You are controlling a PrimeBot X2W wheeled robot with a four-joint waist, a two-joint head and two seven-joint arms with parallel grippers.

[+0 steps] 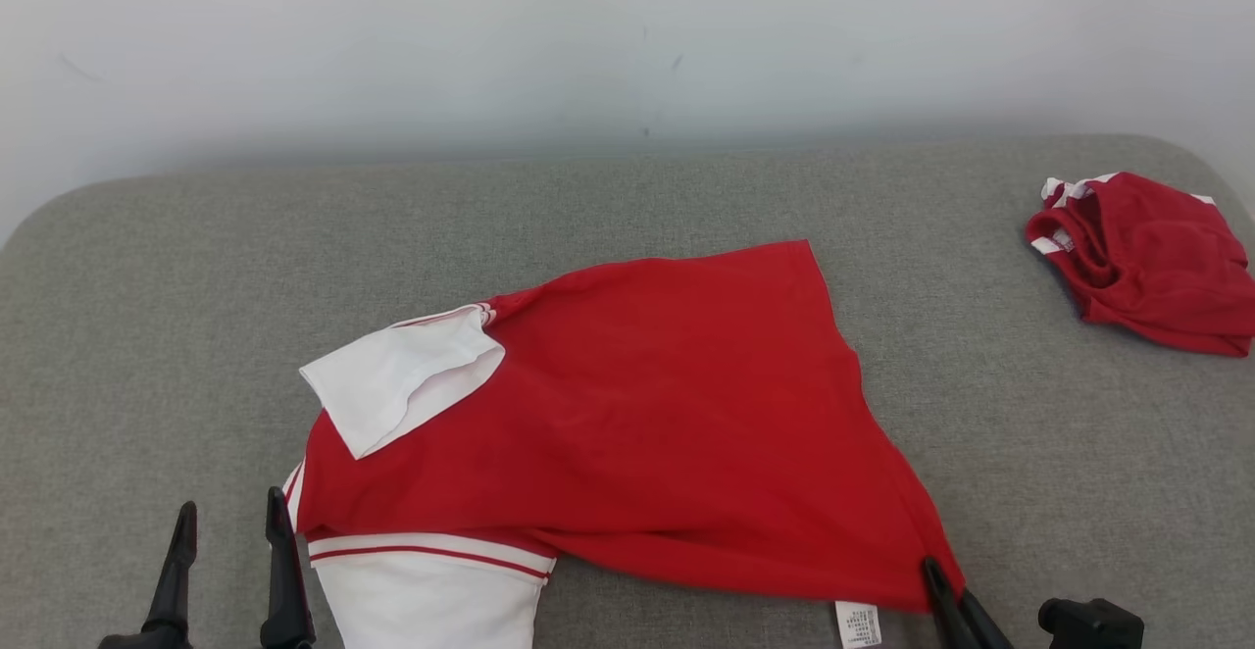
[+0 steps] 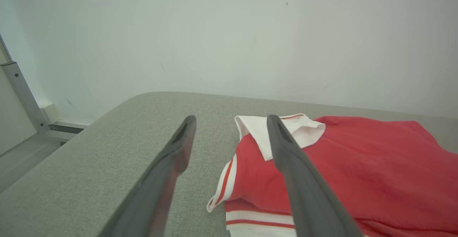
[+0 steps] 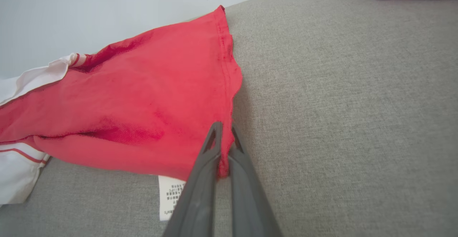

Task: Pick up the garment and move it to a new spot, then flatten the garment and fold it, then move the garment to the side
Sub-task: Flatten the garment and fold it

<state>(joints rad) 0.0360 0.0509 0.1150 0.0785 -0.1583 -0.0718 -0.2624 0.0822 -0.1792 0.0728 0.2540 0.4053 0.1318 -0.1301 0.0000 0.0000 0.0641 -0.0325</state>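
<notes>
The garment (image 1: pixel 647 404) is a red shirt with white sleeves, lying spread across the grey cushioned surface (image 1: pixel 147 335). Its white sleeve (image 1: pixel 402 384) is folded over at the left, and a white care label (image 1: pixel 857 624) sticks out near the bottom hem. My right gripper (image 1: pixel 931 571) is shut on the garment's lower right corner; in the right wrist view the red hem (image 3: pixel 223 165) is pinched between its fingers (image 3: pixel 200 187). My left gripper (image 1: pixel 230 522) stands open just left of the garment's striped sleeve edge (image 2: pixel 223 183), touching nothing.
A second red and white garment (image 1: pixel 1147 257) lies bunched at the far right of the surface. A pale wall (image 1: pixel 627 41) rises behind. In the left wrist view a metal frame (image 2: pixel 21 93) stands beyond the surface's left edge.
</notes>
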